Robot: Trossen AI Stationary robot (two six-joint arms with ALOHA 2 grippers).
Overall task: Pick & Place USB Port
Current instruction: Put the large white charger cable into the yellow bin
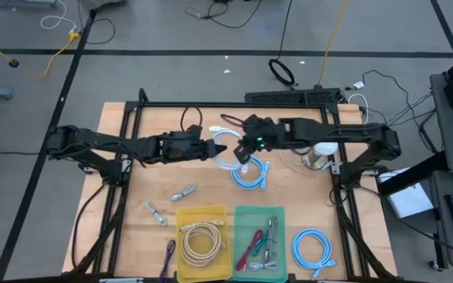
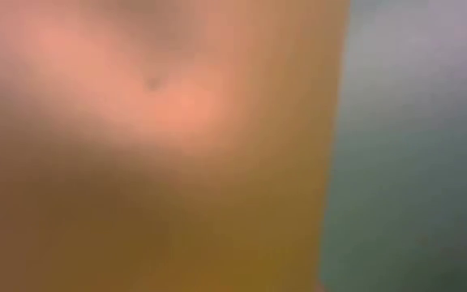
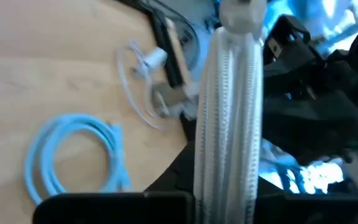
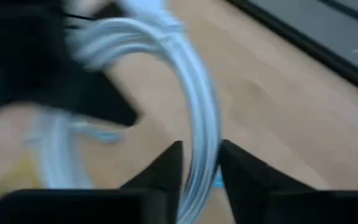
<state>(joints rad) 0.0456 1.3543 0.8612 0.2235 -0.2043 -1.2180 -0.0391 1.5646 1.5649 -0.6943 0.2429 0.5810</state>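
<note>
Centrally, above the wooden table (image 1: 136,228), the left gripper (image 1: 213,148) clamps one side of a coiled white cable (image 1: 226,156). Just right of it, the right gripper (image 1: 244,149) pinches the same coil between narrow fingers (image 4: 166,171). A light-blue coil (image 1: 251,175) lies just beside them on the table.

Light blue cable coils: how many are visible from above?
2: one light blue cable coil at mid-table below the pincers, another right of the green bin. More may hide under the arms.
</note>
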